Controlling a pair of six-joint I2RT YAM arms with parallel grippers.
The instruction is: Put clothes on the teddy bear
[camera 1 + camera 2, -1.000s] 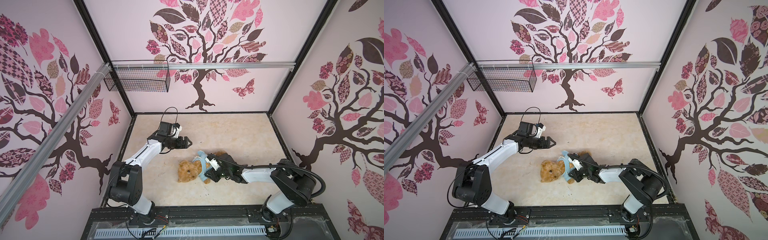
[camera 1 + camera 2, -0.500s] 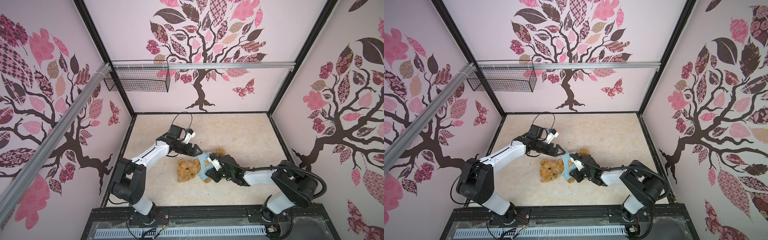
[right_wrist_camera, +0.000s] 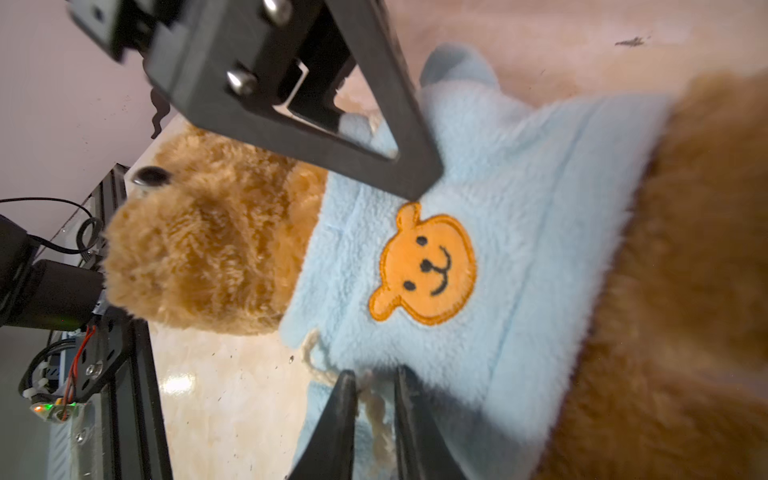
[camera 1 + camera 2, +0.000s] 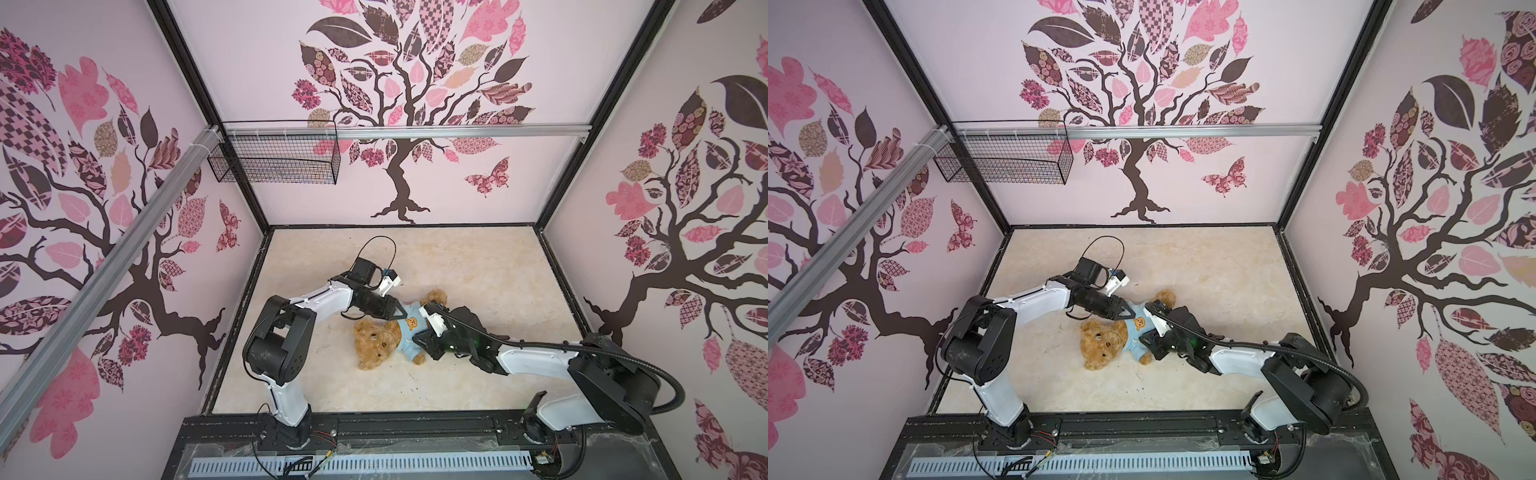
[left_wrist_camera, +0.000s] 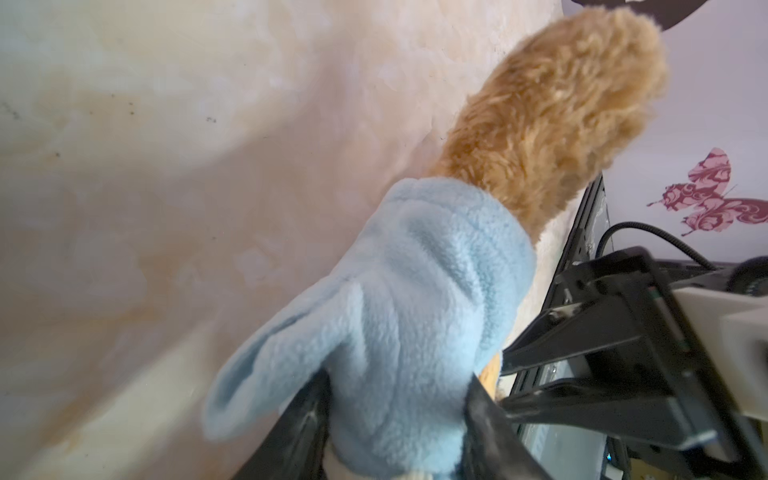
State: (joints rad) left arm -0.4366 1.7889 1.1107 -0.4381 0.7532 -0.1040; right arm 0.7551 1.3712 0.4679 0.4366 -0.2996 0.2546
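At the front, the right hand (image 4: pixel 417 341) is seen closed narrowly on the near side of the light blue shirt (image 4: pixel 406 338). The shirt is worn by the teddy bear (image 4: pixel 376 343), laid face up mid-table (image 4: pixel 478 266). Beyond, its far sleeve is between the closing fingers of the left hand (image 4: pixel 400 312).

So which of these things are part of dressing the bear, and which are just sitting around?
Part of the job: teddy bear, light blue shirt, left gripper, right gripper.
Just there: wire basket, aluminium rail.
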